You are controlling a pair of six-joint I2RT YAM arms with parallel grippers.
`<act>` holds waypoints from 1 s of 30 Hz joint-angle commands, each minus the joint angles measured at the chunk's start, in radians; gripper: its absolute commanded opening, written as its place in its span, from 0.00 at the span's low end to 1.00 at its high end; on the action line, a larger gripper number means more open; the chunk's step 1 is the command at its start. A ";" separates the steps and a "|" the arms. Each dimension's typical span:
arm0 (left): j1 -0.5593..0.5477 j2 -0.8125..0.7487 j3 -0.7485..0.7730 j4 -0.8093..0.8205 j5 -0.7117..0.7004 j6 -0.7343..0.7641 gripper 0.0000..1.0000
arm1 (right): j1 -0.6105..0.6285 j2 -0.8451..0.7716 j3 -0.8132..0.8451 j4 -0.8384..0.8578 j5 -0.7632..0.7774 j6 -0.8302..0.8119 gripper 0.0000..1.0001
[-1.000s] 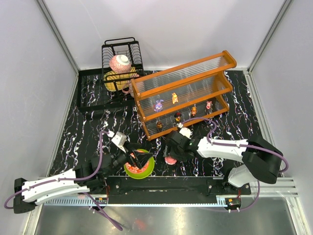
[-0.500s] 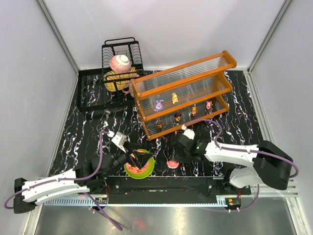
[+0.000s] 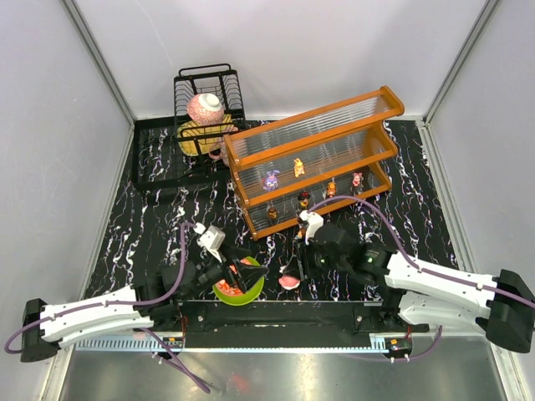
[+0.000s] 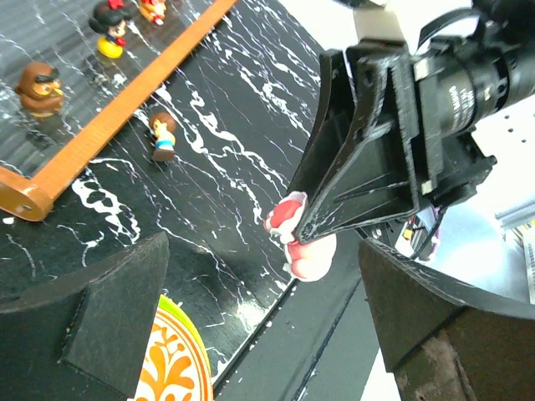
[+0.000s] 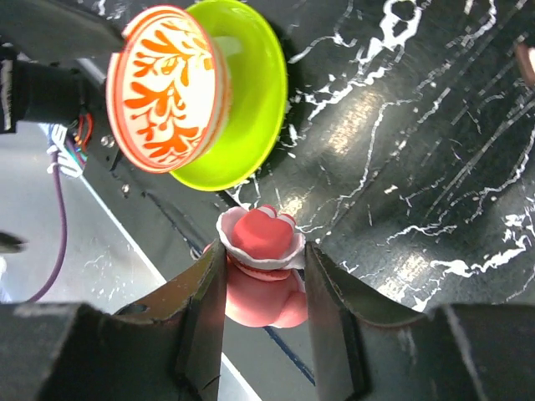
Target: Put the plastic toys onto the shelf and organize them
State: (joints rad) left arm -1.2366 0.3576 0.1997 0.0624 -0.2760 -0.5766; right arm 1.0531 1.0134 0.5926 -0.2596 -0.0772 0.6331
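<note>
We list one pink-and-white toy (image 5: 261,238), clamped in the right tool (image 5: 263,259) at the near worktop (image 3: 401,209) edge. The shelf (image 3: 318,125) lies on its far side, right arm nearer. The left tool (image 3: 245,274) gapes wide, empty.

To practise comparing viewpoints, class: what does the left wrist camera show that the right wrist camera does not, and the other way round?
Only the left wrist view: the shelf with its orange frame, a brown figurine on it, a small figurine standing on the table just outside the frame, and the right gripper seen from outside.
Only the right wrist view: the whole green-rimmed bowl.
Both: the pink toy clamped between the right gripper's fingers, part of the bowl, and the black marbled table.
</note>
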 commanded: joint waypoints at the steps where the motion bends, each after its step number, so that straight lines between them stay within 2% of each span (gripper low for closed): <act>1: 0.005 0.079 -0.019 0.149 0.096 -0.029 0.98 | 0.007 -0.059 0.001 0.079 -0.085 -0.119 0.00; 6: 0.006 0.151 -0.031 0.246 0.109 -0.052 0.99 | 0.007 -0.085 -0.008 0.111 -0.147 -0.128 0.00; 11: 0.012 0.207 -0.025 0.272 0.092 -0.081 0.99 | 0.007 -0.107 -0.020 0.140 -0.197 -0.133 0.00; 20: 0.025 0.230 -0.095 0.447 0.072 -0.183 0.98 | 0.007 -0.140 -0.037 0.181 -0.228 -0.131 0.00; 26: 0.025 0.297 -0.097 0.526 0.118 -0.206 0.93 | 0.007 -0.145 -0.040 0.203 -0.245 -0.131 0.00; 30: 0.026 0.331 -0.103 0.577 0.142 -0.216 0.84 | 0.007 -0.150 -0.042 0.207 -0.248 -0.128 0.00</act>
State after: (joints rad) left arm -1.2171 0.6605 0.1047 0.4984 -0.1780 -0.7677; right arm 1.0538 0.8848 0.5480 -0.1230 -0.2996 0.5156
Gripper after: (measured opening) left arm 0.875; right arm 0.436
